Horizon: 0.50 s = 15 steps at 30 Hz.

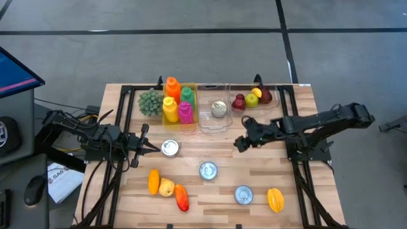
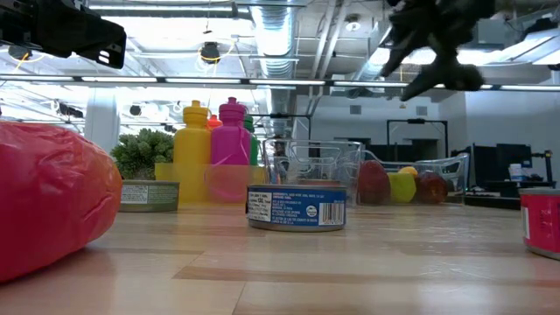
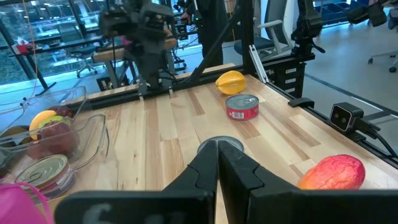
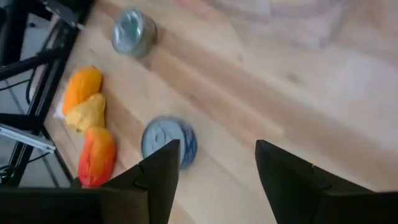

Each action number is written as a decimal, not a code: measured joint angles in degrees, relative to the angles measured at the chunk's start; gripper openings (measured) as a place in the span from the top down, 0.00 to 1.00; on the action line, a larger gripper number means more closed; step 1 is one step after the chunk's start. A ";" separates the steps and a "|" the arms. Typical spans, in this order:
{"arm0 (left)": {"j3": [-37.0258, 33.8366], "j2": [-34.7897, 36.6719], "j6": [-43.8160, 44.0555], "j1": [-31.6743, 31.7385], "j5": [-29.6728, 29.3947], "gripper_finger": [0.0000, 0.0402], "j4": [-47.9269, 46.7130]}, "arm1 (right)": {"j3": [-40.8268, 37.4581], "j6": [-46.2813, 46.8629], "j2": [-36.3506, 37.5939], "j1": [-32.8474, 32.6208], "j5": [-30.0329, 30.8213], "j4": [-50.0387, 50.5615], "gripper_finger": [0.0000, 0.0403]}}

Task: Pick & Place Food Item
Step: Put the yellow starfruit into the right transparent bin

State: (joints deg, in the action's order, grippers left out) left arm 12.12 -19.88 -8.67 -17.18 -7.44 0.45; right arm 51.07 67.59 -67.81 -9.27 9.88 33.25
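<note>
High view, progress: we judge the task partly done. Three clear bins at the back already hold goods, while three cans and two groups of fruit lie loose on the tabletop.
High view, bins: the yellow-tinted bin holds the coloured bottles; the middle bin holds one can; the right bin holds red and yellow-green fruit.
High view, loose items: silver can just off the left gripper; blue-label can at centre; red-label can beside a yellow fruit; orange, yellow and red pieces clustered front left.
High view, right gripper: above bare wood in front of the bins, well apart from every can.
Low view: blue-label can sits on the tabletop, untouched; the right gripper hangs high above it.
Left wrist view: we see the left gripper's fingers pressed together, gripping nothing; the blue-label can's rim shows just beyond the tips.
Right wrist view: the fingers stand parted with only wood between them, nothing held; the blue-label can lies beside one finger and is likely the next pick.
</note>
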 joint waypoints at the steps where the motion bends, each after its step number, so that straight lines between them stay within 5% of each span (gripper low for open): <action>1: 0.00 -0.01 0.00 -0.01 0.00 0.99 0.00 | 0.00 2.24 0.06 -0.99 -0.01 1.17 0.50; 15: 0.02 0.00 0.00 0.00 0.00 0.99 0.00 | 0.00 31.30 0.06 -17.39 -7.67 5.40 0.70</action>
State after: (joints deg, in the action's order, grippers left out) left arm 12.14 -19.88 -8.67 -17.18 -7.44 0.45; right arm 51.07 98.89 -67.75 -26.66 2.21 38.65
